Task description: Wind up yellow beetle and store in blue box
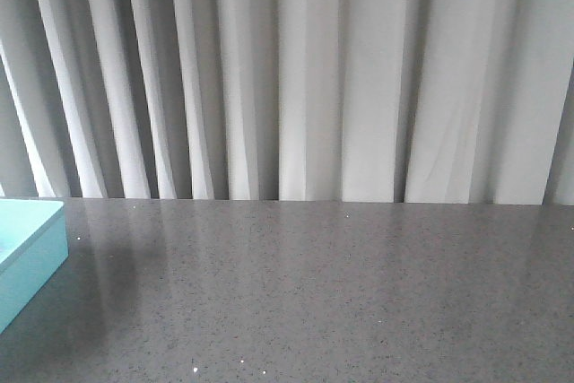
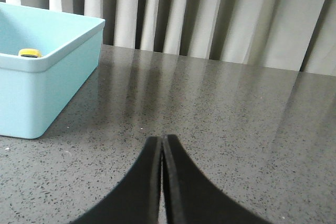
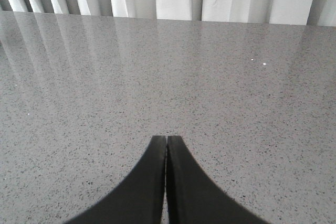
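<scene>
Yellow beetle (image 2: 30, 53) sits inside the blue box (image 2: 47, 87).

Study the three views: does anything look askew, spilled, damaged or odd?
Nothing stands out. The blue box sits square on the table, a bit of the yellow beetle showing inside it. Both the left gripper and right gripper are shut, holding nothing.

A grey speckled stone table (image 1: 341, 293) carries the things. The blue box (image 1: 27, 253) stands directly on it at the left edge. The tabletop is glossy.
</scene>
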Controlling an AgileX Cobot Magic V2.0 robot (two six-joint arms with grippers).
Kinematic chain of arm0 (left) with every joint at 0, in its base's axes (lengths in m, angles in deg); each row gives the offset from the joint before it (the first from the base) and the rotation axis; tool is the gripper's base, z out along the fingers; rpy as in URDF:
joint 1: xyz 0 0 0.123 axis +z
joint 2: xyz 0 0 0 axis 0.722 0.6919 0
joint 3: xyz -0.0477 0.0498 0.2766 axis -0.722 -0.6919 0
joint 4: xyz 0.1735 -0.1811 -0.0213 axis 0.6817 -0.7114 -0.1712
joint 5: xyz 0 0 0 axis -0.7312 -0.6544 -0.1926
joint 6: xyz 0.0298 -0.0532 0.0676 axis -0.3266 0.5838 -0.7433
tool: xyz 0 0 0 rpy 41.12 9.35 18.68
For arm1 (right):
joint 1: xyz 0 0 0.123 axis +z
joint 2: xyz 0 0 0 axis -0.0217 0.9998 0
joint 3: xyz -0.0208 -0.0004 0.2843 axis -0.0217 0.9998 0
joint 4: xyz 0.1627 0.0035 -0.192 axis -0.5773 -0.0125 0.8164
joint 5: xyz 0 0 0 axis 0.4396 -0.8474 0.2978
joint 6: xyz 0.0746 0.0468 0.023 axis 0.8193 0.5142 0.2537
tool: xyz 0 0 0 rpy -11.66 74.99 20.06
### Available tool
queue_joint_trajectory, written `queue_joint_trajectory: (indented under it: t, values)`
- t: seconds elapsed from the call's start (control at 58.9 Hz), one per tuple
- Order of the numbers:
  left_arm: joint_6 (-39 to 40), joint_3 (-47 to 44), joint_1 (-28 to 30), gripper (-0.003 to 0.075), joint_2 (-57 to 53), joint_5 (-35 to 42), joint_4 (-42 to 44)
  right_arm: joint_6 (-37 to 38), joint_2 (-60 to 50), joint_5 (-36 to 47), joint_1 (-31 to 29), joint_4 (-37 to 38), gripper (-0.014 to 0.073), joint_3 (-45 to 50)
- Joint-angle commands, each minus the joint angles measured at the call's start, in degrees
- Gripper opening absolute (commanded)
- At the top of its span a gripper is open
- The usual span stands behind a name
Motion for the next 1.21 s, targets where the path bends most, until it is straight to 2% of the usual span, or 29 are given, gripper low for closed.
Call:
queue_joint_trajectory:
  t: [0.0,0.442,0.543,0.815,0.9,0.985,1.087,1.189]
  values:
    - [0.5,0.5,-0.4,-0.0006,0.8,3.9,0.0,-0.2,0.5,3.7,-0.1,-0.9,-0.0007,-1.5]
    - [0.5,0.5,-0.4,-0.0006,0.8,3.9,0.0,-0.2,-2.2,4.6,0.1,-0.9,-0.0007,1.2]
    - [0.5,0.5,-0.4,-0.0006,0.8,3.9,0.0,-0.2,-6.6,5.6,1.0,-0.6,-0.0007,6.6]
    - [0.5,0.5,-0.4,-0.0006,0.8,3.9,0.0,1.3,-16.9,16.8,5.1,-2.6,-0.0007,26.4]
    - [0.5,0.5,-0.4,-0.0006,0.8,3.9,0.0,4.6,-19.8,19.9,6.9,-1.6,-0.0007,29.6]
    - [0.5,0.5,-0.4,-0.0006,0.8,3.9,0.0,10.9,-21.6,24.2,8.6,2.5,-0.0007,32.2]
    - [0.5,0.5,-0.4,-0.0006,0.8,3.9,0.0,22.8,-22.7,28.2,9.5,12.6,-0.0007,34.3]
    - [0.5,0.5,-0.4,-0.0006,0.8,3.9,0.0,37.8,-23.5,29.6,9.3,25.8,-0.0007,34.7]
